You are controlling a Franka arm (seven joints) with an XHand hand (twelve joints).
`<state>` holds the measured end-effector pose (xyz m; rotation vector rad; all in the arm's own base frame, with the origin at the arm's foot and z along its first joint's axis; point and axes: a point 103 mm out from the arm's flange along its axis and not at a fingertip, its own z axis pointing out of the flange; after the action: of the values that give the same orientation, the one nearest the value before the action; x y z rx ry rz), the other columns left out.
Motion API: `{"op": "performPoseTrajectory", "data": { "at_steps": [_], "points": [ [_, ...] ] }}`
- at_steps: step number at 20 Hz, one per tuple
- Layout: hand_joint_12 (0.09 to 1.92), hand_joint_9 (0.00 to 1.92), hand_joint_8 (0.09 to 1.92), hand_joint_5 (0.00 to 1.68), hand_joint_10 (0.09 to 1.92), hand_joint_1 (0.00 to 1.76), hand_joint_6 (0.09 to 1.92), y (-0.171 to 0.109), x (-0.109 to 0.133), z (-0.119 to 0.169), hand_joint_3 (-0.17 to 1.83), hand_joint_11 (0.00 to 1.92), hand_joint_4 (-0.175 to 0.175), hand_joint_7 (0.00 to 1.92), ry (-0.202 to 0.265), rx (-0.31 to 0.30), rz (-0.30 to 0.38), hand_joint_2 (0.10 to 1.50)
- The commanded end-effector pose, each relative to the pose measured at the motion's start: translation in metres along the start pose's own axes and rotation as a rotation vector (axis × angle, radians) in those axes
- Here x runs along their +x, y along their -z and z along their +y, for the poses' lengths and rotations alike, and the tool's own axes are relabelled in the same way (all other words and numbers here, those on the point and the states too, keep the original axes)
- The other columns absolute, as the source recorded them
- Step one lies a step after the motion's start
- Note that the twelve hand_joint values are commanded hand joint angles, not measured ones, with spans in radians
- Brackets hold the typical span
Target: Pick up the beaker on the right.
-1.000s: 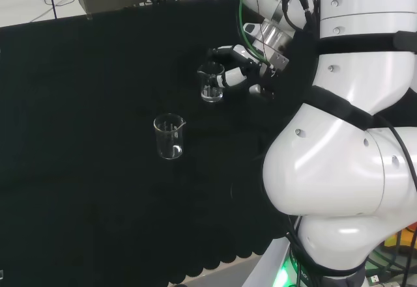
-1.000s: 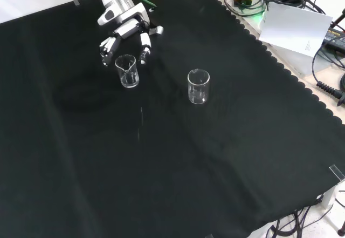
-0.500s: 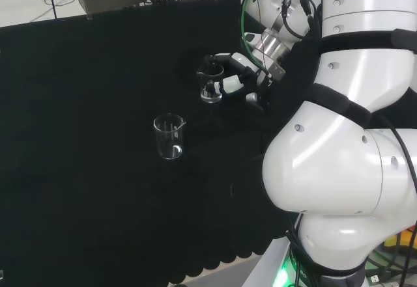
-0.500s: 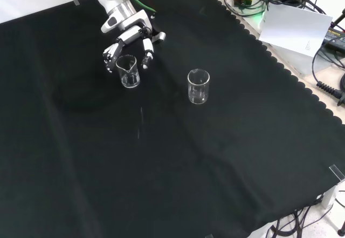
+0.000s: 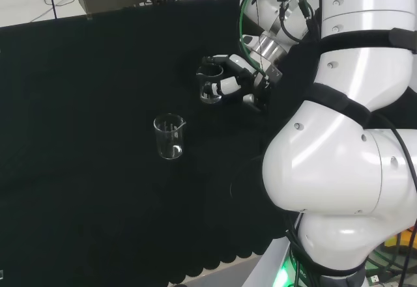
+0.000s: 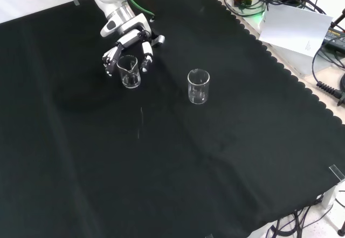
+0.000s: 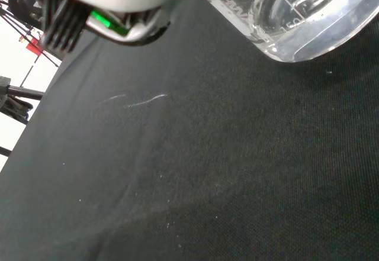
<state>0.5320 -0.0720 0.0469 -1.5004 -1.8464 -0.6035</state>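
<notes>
Hand: we saw the hand [image 6: 129,42] low over the desk [image 6: 178,157], its fingers [image 5: 215,60] curled round a clear beaker [image 6: 129,71], one finger on each side in the front view.
Beaker: it stood upright between the fingers, its base on the cloth in the wrist view.
Second beaker [image 6: 198,86]: upright, well apart from the hand.

Two clear glass beakers are standing on the black cloth [image 6: 215,168]: one beaker [image 6: 129,71] by the hand [image 6: 129,38], another beaker [image 6: 198,86] apart.
</notes>
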Motion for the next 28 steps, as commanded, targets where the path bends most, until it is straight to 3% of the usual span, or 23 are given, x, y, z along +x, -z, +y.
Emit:
{"op": "performPoseTrajectory", "data": {
  "at_steps": [1,11,17,19,21,22,24,28],
  "points": [
    [1.40,0.43,0.69,0.49,0.58,0.97,0.09,-0.005,-0.003,0.004,0.68,0.01,-0.021,0.32,-0.011,-0.016,0.034,0.50],
    [1.39,0.47,0.70,0.54,0.58,0.99,0.12,-0.008,-0.003,0.009,0.66,0.05,-0.021,0.36,-0.023,-0.037,0.087,0.51],
    [1.37,0.55,0.68,0.46,0.54,1.03,0.62,-0.010,-0.005,0.011,0.66,0.10,-0.012,0.43,-0.042,-0.020,0.099,0.53],
    [1.35,0.62,0.69,0.60,0.55,1.13,0.82,-0.009,-0.004,0.012,0.70,0.18,0.006,0.53,-0.059,-0.026,0.089,0.56],
    [1.25,0.80,0.73,0.92,0.56,1.17,0.90,-0.006,-0.002,0.012,0.55,0.47,-0.096,0.73,-0.091,-0.068,0.050,0.74],
    [1.15,0.91,0.76,1.02,0.57,1.20,0.90,-0.004,-0.001,0.011,0.48,0.67,-0.067,0.89,-0.107,-0.099,0.027,0.80],
    [0.97,1.09,0.78,1.13,0.54,1.33,0.88,0.000,0.003,0.010,0.29,0.93,-0.109,1.09,-0.109,-0.157,0.002,0.88],
    [0.79,1.38,0.46,1.29,0.30,1.43,0.62,0.014,0.012,0.008,0.56,1.11,-0.167,1.43,-0.054,-0.225,-0.035,0.66]
  ]
}}
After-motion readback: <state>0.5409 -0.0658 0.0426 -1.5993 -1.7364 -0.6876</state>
